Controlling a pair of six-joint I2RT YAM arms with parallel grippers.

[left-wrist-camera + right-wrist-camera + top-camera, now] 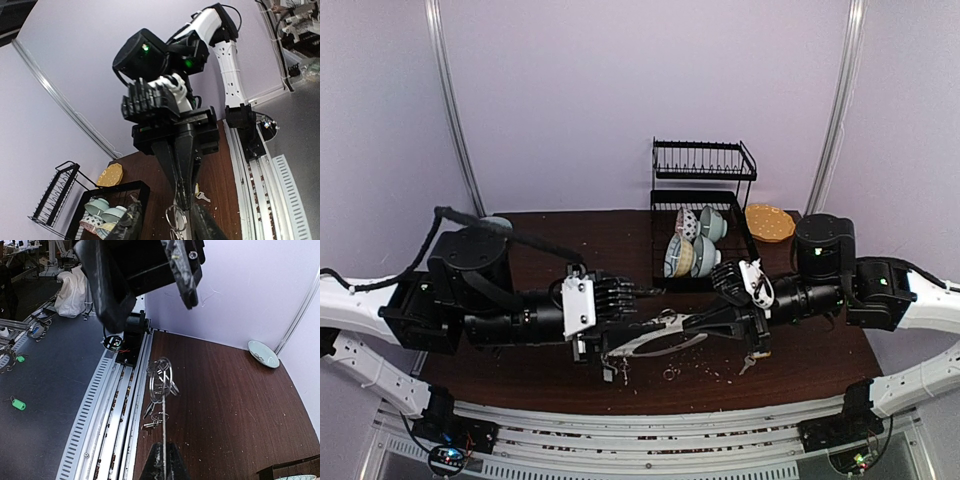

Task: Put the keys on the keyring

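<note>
The keyring, a thin grey hoop, hangs above the table between my two grippers. My right gripper is shut on its rim; in the right wrist view the hoop runs edge-on out of the closed fingertips, with small rings at its far end. My left gripper is open, its fingers standing on either side of those rings. The silver key with the yellow tag lies on the table under my right arm, and shows in the left wrist view.
A black dish rack with several bowls stands at the back, with a yellow plate beside it. A pale dish sits at the far left corner. A tiny loose ring and crumbs lie near the front edge.
</note>
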